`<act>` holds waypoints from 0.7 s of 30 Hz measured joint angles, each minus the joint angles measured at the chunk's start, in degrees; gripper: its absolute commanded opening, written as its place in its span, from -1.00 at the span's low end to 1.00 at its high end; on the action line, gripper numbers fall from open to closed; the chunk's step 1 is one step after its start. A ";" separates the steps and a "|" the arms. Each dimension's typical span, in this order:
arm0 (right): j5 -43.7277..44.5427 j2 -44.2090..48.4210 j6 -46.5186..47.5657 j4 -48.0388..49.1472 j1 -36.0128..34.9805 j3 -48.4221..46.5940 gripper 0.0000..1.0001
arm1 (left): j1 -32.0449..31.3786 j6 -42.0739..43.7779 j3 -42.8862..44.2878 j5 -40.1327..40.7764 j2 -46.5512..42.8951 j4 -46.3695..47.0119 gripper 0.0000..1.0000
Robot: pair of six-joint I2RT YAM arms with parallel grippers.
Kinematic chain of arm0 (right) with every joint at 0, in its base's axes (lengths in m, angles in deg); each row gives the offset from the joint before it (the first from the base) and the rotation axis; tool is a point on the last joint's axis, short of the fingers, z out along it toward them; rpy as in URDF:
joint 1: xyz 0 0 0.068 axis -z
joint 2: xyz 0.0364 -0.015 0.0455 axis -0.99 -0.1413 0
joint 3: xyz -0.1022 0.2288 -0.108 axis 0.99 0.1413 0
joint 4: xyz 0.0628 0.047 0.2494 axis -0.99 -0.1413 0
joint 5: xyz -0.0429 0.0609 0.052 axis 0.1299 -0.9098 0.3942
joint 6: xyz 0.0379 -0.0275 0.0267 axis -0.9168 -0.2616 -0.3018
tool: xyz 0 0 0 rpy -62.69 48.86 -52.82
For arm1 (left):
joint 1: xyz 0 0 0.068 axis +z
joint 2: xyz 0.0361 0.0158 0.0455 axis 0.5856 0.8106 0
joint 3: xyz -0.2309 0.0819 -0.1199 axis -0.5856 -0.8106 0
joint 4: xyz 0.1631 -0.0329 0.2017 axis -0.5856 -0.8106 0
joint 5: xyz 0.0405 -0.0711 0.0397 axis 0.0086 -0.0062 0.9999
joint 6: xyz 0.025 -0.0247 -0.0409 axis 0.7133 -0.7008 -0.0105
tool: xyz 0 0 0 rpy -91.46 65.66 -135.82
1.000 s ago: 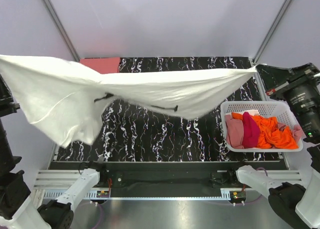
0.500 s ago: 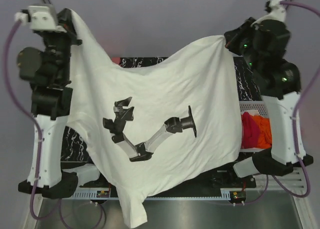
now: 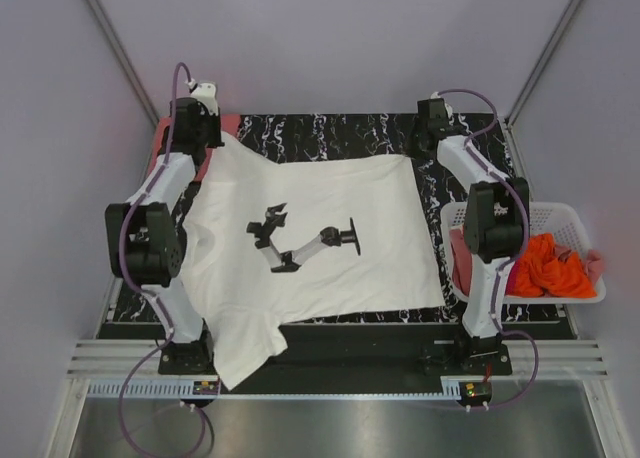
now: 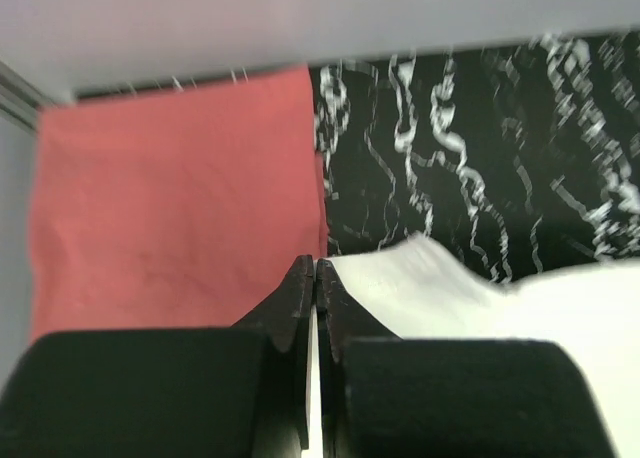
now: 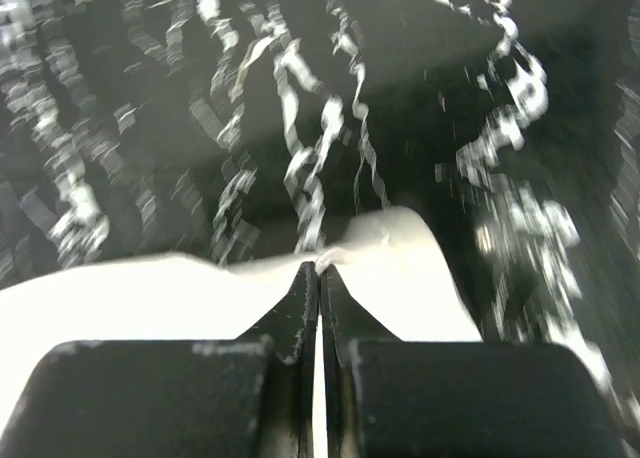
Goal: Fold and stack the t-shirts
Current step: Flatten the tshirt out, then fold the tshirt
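Top external view: we are laying the cream-white t-shirt flat on the counter, in the middle of the frame. A moment ago we were swinging it high in the air. Our left pincer and right pincer are still pinching its far corners tight. We are thinking folding comes next.

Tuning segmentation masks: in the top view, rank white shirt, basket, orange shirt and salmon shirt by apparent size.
1. white shirt
2. basket
3. orange shirt
4. salmon shirt, mostly covered, so only its visible patch is ranked.
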 measured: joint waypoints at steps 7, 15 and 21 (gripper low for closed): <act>-4.44 -18.40 -0.26 3.65 3.43 -13.92 -1.00 | 2.25 -2.12 7.89 -3.91 13.94 1.22 -1.00; -9.44 -22.64 -2.16 6.29 5.49 -22.03 -1.00 | 3.43 -2.45 14.23 -4.07 16.57 1.40 -1.00; -13.46 -22.67 -1.95 6.38 8.31 -21.99 -1.00 | 4.48 -2.97 3.30 -4.42 10.71 1.86 -1.00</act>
